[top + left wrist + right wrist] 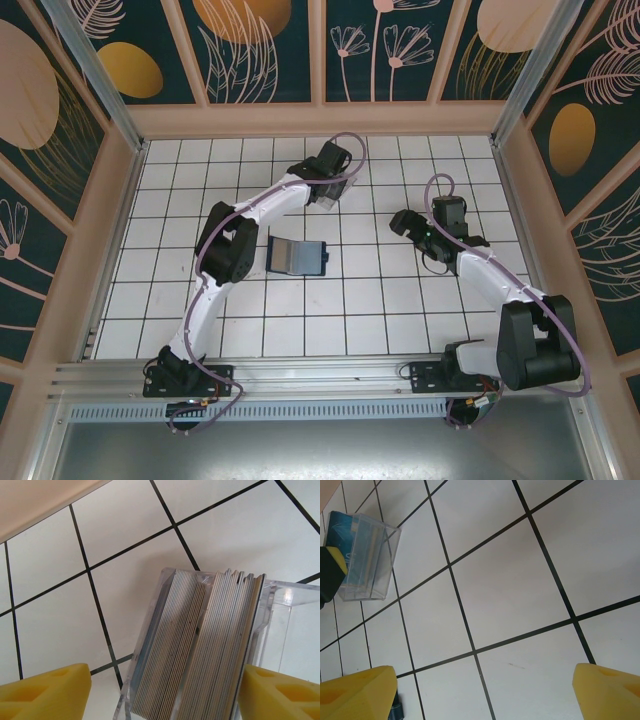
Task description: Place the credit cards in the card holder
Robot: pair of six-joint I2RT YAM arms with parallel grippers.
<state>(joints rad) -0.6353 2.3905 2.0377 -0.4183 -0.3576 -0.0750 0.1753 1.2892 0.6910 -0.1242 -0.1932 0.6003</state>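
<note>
Left fingers (pixel 45 692) stand wide astride the card holder (pixel 287 625); credit cards (pixel 200 645) inside look possibly uneven, so close squarely. Right fingers (pixel 610 690), wide, hover well apart from it.

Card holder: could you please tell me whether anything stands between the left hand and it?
Nothing visible does. The left hand hangs open directly over the card holder, one yellow finger on each side of the cards standing in it.
</note>
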